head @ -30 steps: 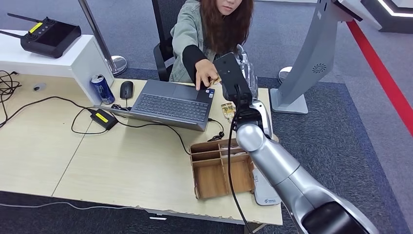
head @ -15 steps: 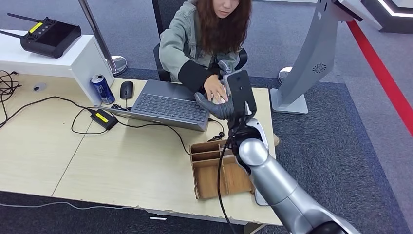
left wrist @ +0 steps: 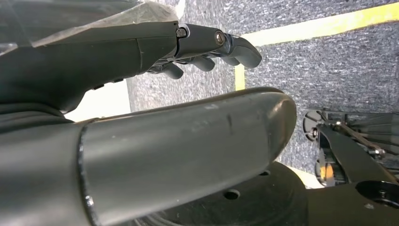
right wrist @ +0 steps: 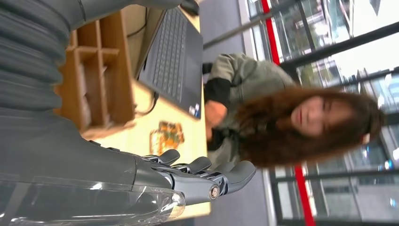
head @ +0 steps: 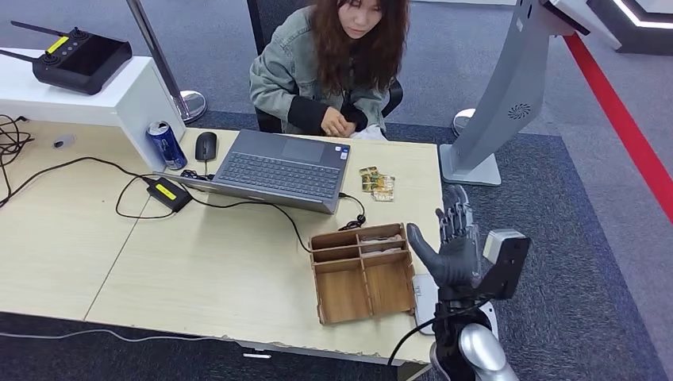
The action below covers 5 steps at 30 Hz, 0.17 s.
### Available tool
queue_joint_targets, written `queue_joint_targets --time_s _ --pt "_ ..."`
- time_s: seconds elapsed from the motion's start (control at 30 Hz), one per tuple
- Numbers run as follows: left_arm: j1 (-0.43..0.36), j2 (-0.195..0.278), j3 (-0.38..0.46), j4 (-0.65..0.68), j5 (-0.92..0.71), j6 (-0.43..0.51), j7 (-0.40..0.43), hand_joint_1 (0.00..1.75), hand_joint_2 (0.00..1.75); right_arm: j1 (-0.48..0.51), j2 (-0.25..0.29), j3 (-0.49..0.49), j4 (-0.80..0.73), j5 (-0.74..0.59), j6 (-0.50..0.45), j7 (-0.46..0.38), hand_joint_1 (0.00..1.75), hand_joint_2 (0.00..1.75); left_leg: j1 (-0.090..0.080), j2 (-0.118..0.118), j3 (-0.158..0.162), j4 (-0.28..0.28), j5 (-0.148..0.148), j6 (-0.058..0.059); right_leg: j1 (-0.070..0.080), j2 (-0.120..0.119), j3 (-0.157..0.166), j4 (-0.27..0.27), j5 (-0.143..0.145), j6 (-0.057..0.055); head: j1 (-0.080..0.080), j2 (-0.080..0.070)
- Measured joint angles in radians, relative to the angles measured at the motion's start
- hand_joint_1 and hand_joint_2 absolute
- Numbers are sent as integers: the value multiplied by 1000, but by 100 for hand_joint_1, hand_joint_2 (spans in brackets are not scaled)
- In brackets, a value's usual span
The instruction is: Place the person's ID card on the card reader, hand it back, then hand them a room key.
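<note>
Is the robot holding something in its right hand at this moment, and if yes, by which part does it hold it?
Nothing is held. The right hand is raised beside the wooden organizer, fingers extended and apart, with no card or key between them.

We can read no text in these pictures. The yellow label [head: 165, 191] on the black power adapter [head: 167, 194] near the tabletop's [head: 198, 270] far edge and the print on the blue can [head: 167, 144] beside it are too small to make out.
</note>
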Motion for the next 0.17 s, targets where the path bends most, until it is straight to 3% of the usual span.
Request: queue_joint_targets --time_s 0.17 --pt "-1 -2 13 0 12 0 0 0 0 70 -14 -45 -14 -21 -3 -35 0 175 0 0 0 0 0 0 0 0 0 0 0 0 0 0"
